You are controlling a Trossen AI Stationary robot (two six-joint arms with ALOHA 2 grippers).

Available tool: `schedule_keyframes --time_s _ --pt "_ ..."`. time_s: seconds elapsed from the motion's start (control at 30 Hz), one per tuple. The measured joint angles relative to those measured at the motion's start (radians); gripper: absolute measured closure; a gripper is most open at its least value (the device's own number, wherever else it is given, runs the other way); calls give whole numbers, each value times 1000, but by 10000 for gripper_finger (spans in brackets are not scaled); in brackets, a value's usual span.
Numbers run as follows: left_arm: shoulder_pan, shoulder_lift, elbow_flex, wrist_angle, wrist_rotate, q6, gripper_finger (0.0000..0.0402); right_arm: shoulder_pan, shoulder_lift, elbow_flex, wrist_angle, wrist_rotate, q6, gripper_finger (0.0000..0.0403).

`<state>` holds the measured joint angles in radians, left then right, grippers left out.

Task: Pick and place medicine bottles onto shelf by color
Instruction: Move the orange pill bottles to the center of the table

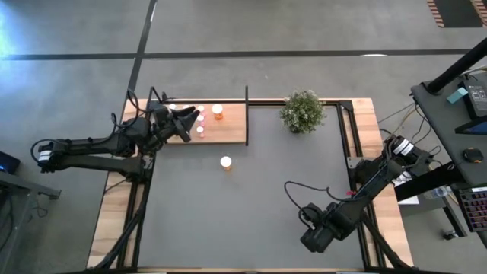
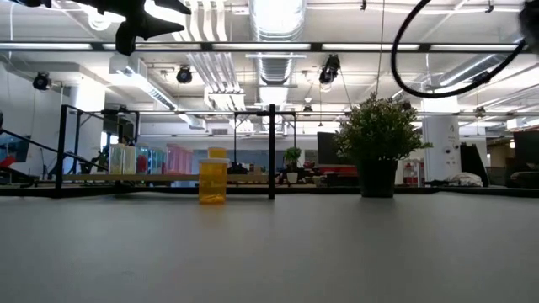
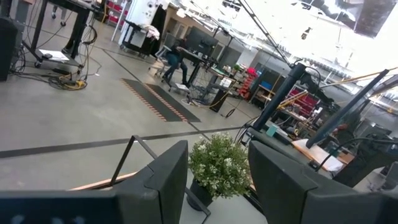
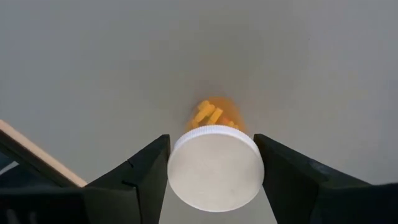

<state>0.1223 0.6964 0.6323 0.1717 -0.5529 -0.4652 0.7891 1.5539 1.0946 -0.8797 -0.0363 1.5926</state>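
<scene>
Grey tabletop (image 1: 251, 205) | right pincer (image 4: 211, 171) grips orange bottle (image 4: 215, 167) | left pincer (image 1: 187, 122) over shelf (image 1: 228, 129)

Between your right gripper's (image 4: 212, 171) fingers you have an orange medicine bottle (image 4: 216, 163), white cap facing the wrist camera and yellow pills showing through its body. Another orange bottle (image 1: 226, 162) stands upright alone on the grey tabletop, just off the shelf (image 1: 228, 129), near your left gripper (image 1: 190, 120). Under and just beyond that left gripper, several small white-capped bottles (image 1: 201, 120) and a larger orange one (image 1: 218, 111) sit on the light-wood shelf.
</scene>
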Motion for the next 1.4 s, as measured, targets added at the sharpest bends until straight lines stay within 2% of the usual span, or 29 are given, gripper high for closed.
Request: schedule_keyframes --time_s 0.13,0.3,0.57,0.7,1.13,1.4 --pt "0 0 0 -1 0 0 248 -76 -1 0 -1 2 -108 195" --pt "0 1 0 -3 0 1 248 -231 -1 14 -3 11 -308 197" --pt "0 -2 0 -2 0 1 248 -525 8 117 58 74 -610 197" --pt "0 -5 0 -2 0 4 248 -625 49 191 58 77 -725 197" --pt "0 -54 0 -6 0 10 248 -776 245 451 44 62 -979 197" --pt "0 -82 0 -33 0 10 248 -805 358 543 38 27 -1028 197"
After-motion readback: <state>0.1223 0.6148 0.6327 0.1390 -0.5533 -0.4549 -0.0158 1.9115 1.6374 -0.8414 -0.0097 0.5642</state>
